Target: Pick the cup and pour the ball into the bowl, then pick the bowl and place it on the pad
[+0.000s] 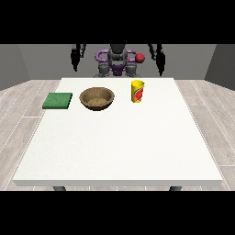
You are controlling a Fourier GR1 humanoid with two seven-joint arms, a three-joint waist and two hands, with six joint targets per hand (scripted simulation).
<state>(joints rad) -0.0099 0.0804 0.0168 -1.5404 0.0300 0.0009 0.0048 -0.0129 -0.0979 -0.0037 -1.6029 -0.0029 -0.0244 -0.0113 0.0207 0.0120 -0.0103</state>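
- Nearest the camera lies the bare front stretch of the white worktop (pixel 119 151); everything on it sits in the far half, toward the robot.
- Both hands hang raised behind the worktop's far edge, well apart from each other and touching nothing.
- At the view's right, the hand (pixel 160 64) is dark and small; whether its fingers are released or clenched cannot be told.
- At the view's left, the hand (pixel 75 62) is equally hard to read, so its state cannot be told either.
- Closest to the hand at the view's right is the red ball, in the air above the yellow cup (pixel 137 91), which stands upright, in front of that hand and somewhat toward the middle.
- No ball can be made out inside the cup from this angle.
- Between the two hands, and nearer the camera than both, rests the brown bowl (pixel 97 98), just beside the cup without touching it.
- In front of the hand at the view's left, slightly outward, lies the flat green pad (pixel 58 100), near the bowl but apart from it.
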